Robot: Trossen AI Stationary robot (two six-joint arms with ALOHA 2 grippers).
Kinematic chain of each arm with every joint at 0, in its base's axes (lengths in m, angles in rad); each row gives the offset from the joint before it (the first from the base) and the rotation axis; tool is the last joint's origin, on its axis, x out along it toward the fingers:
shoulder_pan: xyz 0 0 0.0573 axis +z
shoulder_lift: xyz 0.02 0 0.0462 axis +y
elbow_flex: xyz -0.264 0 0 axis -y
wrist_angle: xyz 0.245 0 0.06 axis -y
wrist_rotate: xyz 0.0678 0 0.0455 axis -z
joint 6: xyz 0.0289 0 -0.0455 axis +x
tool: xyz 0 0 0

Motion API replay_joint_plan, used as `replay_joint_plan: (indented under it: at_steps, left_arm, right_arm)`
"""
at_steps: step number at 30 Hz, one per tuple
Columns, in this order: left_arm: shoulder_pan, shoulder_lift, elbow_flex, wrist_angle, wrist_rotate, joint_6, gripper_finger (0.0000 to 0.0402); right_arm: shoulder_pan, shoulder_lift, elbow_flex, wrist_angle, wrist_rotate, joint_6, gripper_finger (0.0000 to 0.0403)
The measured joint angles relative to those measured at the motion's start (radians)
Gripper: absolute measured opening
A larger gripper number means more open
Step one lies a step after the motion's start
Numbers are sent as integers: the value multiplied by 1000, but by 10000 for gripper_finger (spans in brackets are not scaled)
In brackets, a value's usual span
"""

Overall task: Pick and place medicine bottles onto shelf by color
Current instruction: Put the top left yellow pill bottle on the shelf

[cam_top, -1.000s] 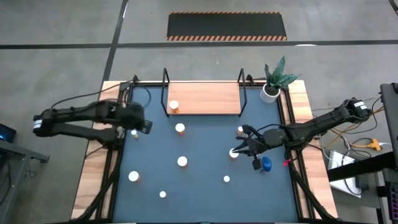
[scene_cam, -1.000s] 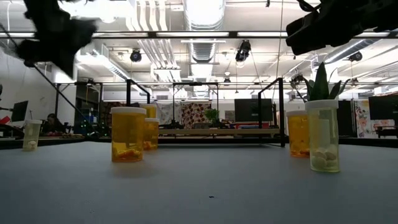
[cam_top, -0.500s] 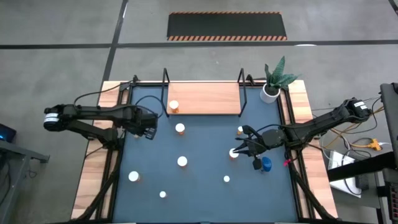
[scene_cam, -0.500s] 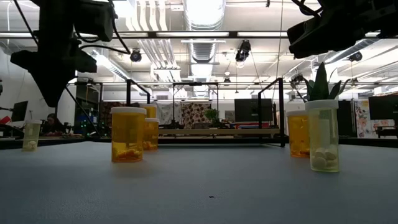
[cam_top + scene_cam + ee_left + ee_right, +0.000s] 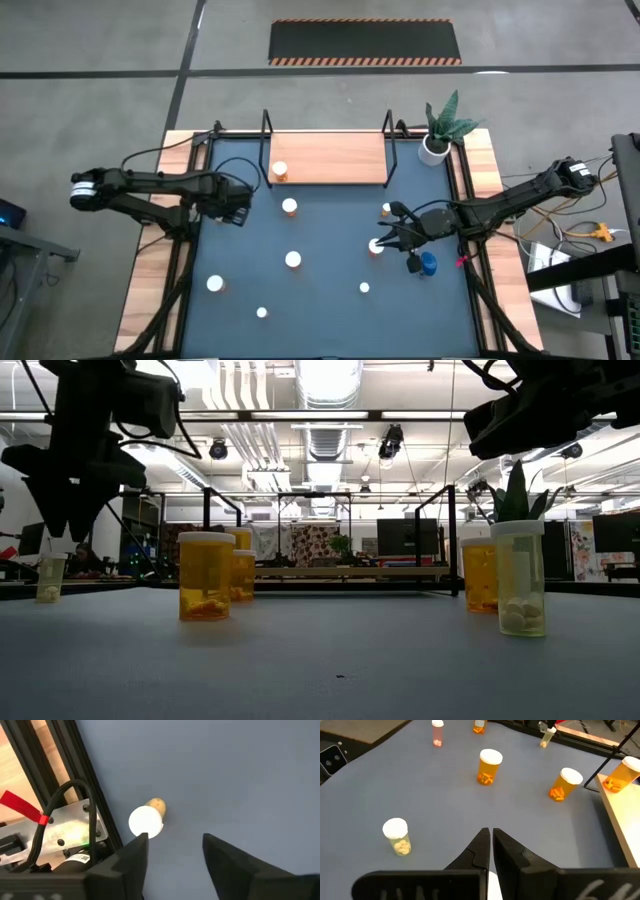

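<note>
Up close, left hand has its two dark fingers spread apart, nothing between them, hovering over the dark-blue mat at the left edge of the surface; a small white-capped pale, clear bottle stands just beyond the fingertips, beside the black rail. A red tag and a silver plate near the rail carry no readable writing.

Right hand is pinched closed, fingers meeting at a point, empty as far as the wrist view shows. In the high view it sits at the right-centre of the mat, touching or just beside a white-capped bottle; contact cannot be told. The blue round thing just beside it is a part of the arm's wrist.

Other white-capped bottles are scattered on the mat: orange ones mid, upper mid and lower left, a pink one low centre, a pale yellow one lower right. One orange bottle stands on the left end of the light-wood shelf with black wire ends. No bottle labels legible. A white pot with green plant sits at the far right corner.
</note>
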Motion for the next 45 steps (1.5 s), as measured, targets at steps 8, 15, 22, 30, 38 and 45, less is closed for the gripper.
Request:
replay_joint_plan:
  at_steps: [8, 15, 22, 30, 38, 45]
  left_arm:
    - [1, 77, -2, -3, -15, -12, 191]
    - [1, 167, -2, -27, -37, -12, 191]
    - [1, 223, -3, -43, -54, -13, 191]
    - [1, 250, -3, -40, -80, -13, 191]
    - [2, 250, -3, -18, -85, -15, 191]
    - [2, 252, -16, -18, -101, -37, 191]
  right_arm:
    - [0, 0, 0, -2, 0, 2, 13]
    - [0, 0, -1, -3, 0, 3, 13]
    - [0, 0, -1, -3, 0, 3, 13]
    - [0, 0, -4, -5, 0, 3, 13]
    - [0, 0, -10, -3, 0, 17, 13]
    - [0, 0, -13, -2, 0, 18, 13]
